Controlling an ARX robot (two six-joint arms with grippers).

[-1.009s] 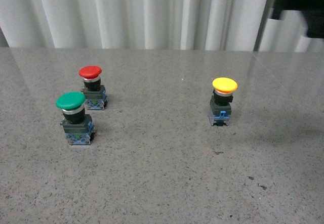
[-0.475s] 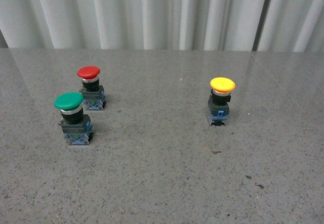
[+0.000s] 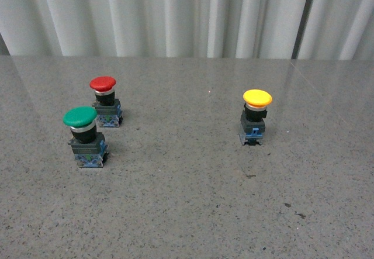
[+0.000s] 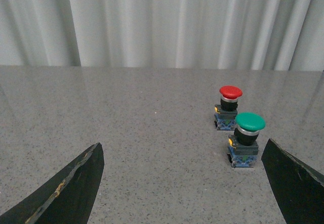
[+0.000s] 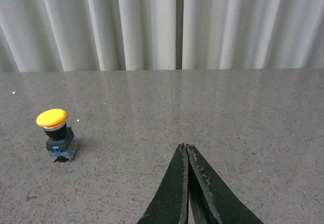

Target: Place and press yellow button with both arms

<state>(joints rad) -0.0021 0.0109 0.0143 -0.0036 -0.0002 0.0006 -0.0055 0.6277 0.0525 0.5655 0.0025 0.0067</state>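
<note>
Three push buttons stand upright on the grey speckled table, one of each colour. In the front view, going left to right, the green button is nearest the left edge, the red button sits just behind it, and the yellow button stands alone, well apart on the right. A white curtain closes off the back.

Neither arm shows in the front view. Each wrist view shows only the black finger ends, cut off by the frame edge.

The left gripper is spread wide and holds nothing; the green and red buttons lie ahead of it, near one finger. The right gripper has its fingers pressed together, empty. The yellow button stands ahead of it and off to one side, well apart from the tips.
</note>
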